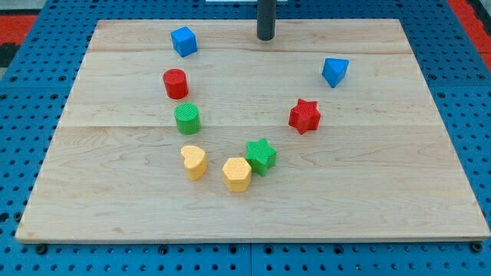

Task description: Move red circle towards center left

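My tip (265,37) stands near the view's top, a little right of the middle, on the wooden desk (383,199). There is no gripper on this rig, only the dark rod, so nothing opens, shuts or holds; the tip touches no block.

The red circle (176,83) sits in the upper left part of the desk, down and to the view's left from my tip, well apart from it. The blue cube (184,41) lies just above it, and the green circle (187,119) just below it.

The target, center left, lies down and to the left of the red circle. So my tip is, in my judgement, already on roughly the correct side: a push has to come from the circle's upper right. The line from tip to circle runs close under the blue cube, which could be clipped on the way. The green circle below is the other risk if the push bears too steeply downward.

Farther off are the yellow heart (194,162), yellow hexagon (237,174), green star (261,156), red star (304,116) and a second blue block (334,71), none near the path.
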